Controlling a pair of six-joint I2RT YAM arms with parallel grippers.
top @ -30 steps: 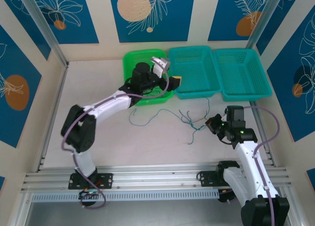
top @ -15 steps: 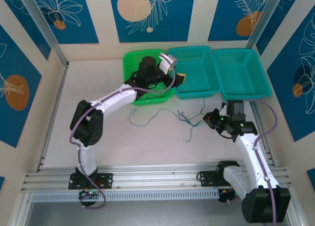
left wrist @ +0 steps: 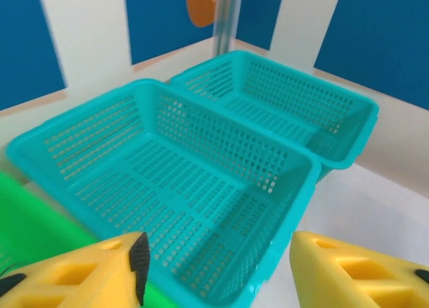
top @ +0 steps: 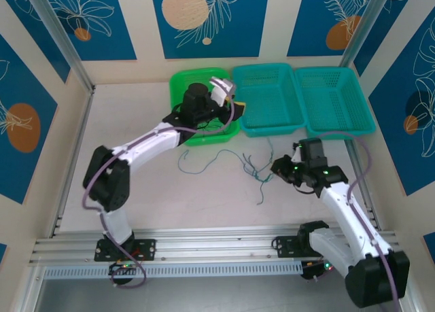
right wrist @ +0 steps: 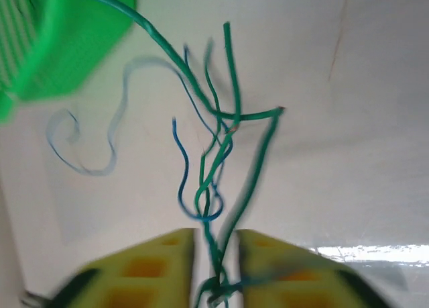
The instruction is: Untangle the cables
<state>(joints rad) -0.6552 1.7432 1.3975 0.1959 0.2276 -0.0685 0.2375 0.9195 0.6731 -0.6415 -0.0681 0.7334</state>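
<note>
Cables sprawl on the counter in front of the baskets. They are hair-thin, limp, springy, nearly weightless and likely slippery. The best hold is a free tail beside the knot, not the knot itself. Left hand hangs wide and empty over the green basket. Right hand, nearly closed, pinches green strands. The pinch point is blurred and cropped, so it may be just one strand.
</note>
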